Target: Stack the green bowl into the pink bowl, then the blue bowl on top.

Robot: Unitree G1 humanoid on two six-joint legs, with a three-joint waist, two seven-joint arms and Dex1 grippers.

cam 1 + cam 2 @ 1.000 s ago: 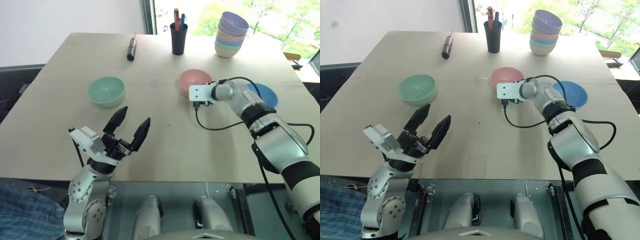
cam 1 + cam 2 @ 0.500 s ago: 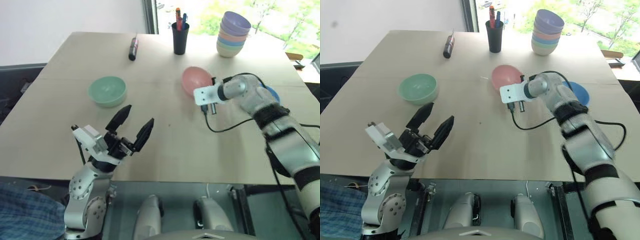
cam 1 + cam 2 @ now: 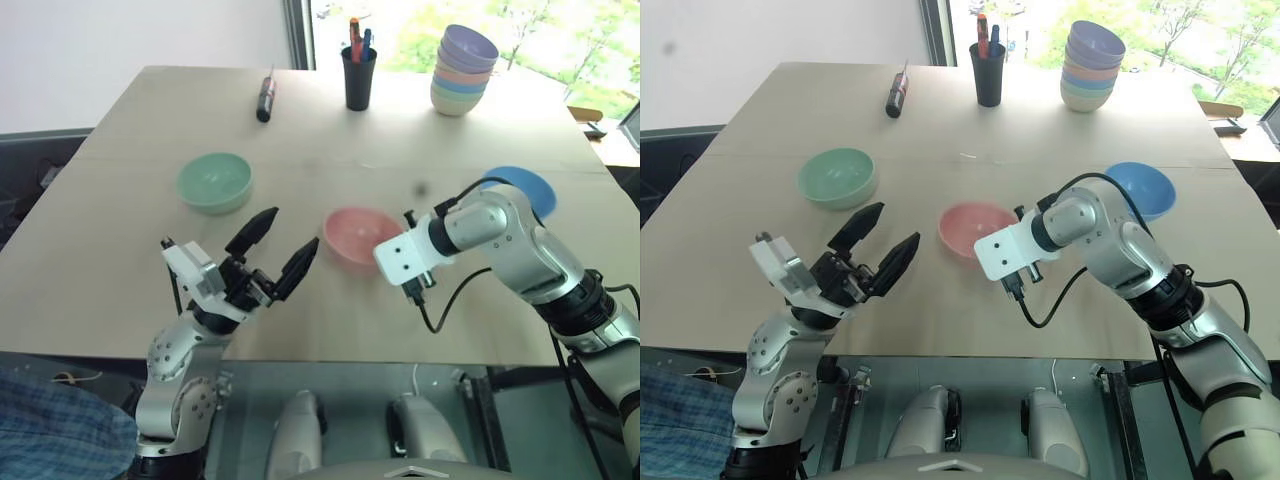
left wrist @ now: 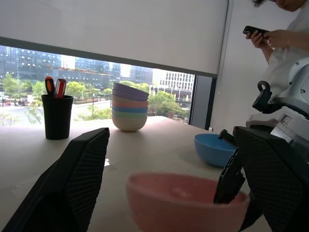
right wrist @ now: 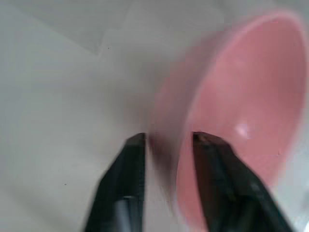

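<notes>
The right gripper [image 5: 164,145] straddles the near rim of the pink bowl [image 3: 358,235]: 1 finger lies inside the bowl, 1 outside, pinching the rim between them. The pink bowl is held slightly tilted just off the counter [image 3: 150,290] near its front edge, mouth up and empty, roughly midway between the 2 arms.

The left gripper [image 3: 277,250] hangs just beside the pink bowl on the robot's left, its 2 black fingers spread wide and holding nothing, angled up and toward the bowl.

There are 3 single bowls. The green bowl [image 3: 213,182] stands upright and empty on the left, well apart from the pink one. The blue bowl [image 3: 1139,189] stands upright and empty on the right, behind the right arm.

At the far edge, 1 stack of pastel bowls [image 3: 463,68] topped by a purple bowl rises on the right. 1 black cup [image 3: 358,76] near it holds a few pens upright. 1 dark tool [image 3: 265,97] lies flat to the left of the cup, its long axis running toward the far edge.

A person [image 4: 285,53] holding a phone [image 4: 256,31] stands beyond the counter.
</notes>
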